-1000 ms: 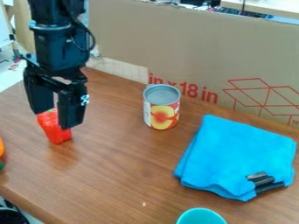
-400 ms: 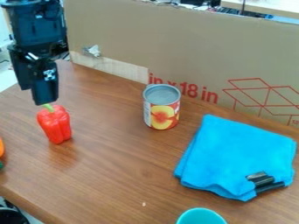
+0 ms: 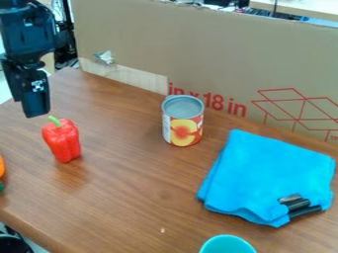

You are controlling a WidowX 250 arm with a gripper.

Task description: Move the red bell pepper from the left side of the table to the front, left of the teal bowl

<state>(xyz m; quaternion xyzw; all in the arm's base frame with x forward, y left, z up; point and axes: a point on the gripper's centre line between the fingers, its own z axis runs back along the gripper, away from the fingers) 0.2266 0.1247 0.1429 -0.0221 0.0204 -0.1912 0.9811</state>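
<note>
Gripper (image 3: 35, 110) has shifted left near the pepper (image 3: 63, 141), empty, whether open or closed impossible to tell, with red print (image 3: 216, 102) on the cardboard (image 3: 145, 44).

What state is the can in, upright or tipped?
Upright: the can stands on the table, round metal end facing up, fruit picture on its side.

One red pepper (image 3: 62, 142), one can (image 3: 183, 123), one blue cloth (image 3: 269, 173), one turquoise cup (image 3: 228, 245) (cropped).
</note>
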